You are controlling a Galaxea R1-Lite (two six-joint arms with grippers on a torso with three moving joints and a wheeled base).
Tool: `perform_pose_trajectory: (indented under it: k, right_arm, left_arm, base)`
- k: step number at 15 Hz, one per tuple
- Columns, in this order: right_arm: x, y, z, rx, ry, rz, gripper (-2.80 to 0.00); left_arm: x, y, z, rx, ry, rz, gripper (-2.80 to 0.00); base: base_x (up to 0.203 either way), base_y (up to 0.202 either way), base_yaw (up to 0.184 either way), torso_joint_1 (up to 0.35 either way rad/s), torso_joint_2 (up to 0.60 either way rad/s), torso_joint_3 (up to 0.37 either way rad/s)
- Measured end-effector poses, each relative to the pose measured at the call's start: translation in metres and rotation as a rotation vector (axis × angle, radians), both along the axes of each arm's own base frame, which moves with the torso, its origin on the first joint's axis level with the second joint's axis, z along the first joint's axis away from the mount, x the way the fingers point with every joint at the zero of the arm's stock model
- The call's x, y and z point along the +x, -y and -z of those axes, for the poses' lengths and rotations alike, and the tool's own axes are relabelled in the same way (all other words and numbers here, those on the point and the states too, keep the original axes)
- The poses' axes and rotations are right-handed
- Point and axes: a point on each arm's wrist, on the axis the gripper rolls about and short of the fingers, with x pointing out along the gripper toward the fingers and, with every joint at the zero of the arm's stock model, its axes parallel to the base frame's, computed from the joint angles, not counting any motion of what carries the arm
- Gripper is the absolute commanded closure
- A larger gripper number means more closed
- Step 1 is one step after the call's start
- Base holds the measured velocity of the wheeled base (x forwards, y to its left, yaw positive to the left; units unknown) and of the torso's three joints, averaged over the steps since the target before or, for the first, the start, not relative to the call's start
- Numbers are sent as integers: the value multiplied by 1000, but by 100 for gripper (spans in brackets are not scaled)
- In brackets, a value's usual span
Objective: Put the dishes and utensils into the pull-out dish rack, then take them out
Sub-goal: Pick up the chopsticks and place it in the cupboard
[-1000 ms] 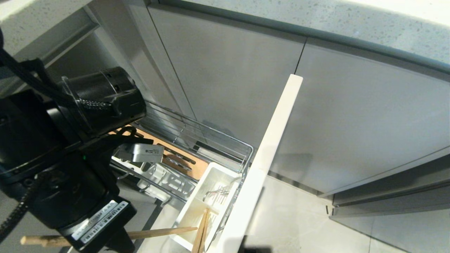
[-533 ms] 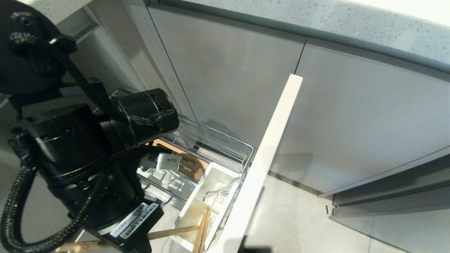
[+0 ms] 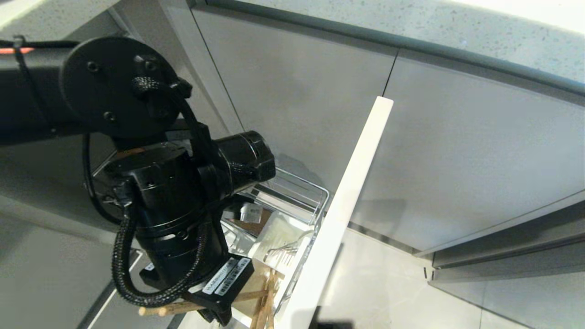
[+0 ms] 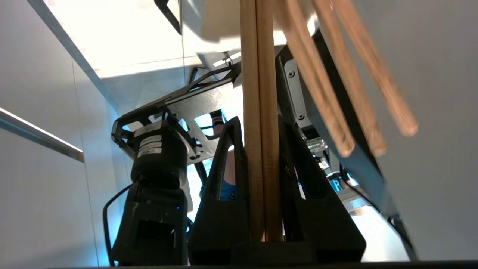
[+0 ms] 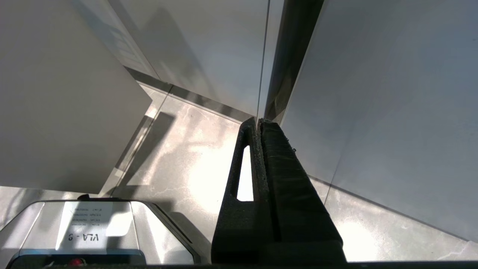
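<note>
One pair of chopsticks (image 4: pixel 260 112) clamped in your left gripper (image 4: pixel 261 157) has swung in over the white utensil tub (image 3: pixel 274 230).
Other chopsticks (image 3: pixel 265 304) already stand there; delivery looks close. Your right gripper (image 5: pixel 258 127) hangs closed, empty.

Black left arm (image 3: pixel 173 214) — braided cable, barcode label

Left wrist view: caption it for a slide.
Left gripper clamps a pair of chopsticks; more chopsticks slant nearby.

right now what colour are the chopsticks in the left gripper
Light brown wood; chopsticks show best in the left wrist view.
</note>
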Motion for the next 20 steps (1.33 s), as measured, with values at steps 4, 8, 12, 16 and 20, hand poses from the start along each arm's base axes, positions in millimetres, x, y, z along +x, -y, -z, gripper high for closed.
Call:
perform_pose_trajectory:
  k: [4, 8, 12, 16, 20]
  right_arm:
    - [0, 0, 0, 0, 0, 0, 0]
    - [0, 0, 0, 0, 0, 0, 0]
    - [0, 0, 0, 0, 0, 0, 0]
    - [0, 0, 0, 0, 0, 0, 0]
    - [0, 0, 0, 0, 0, 0, 0]
  left_arm:
    - [7, 8, 8, 19, -15, -15, 0]
    - [13, 16, 14, 25, -13, -35, 0]
    - [19, 22, 21, 39, -23, -50, 0]
    - [23, 27, 29, 57, -38, -55, 0]
    - [25, 29, 32, 66, -46, -55, 0]
  base:
    - [0, 0, 0, 0, 0, 0]
    - [0, 0, 0, 0, 0, 0]
    - [0, 0, 0, 0, 0, 0]
    - [0, 0, 0, 0, 0, 0]
    - [0, 0, 0, 0, 0, 0]
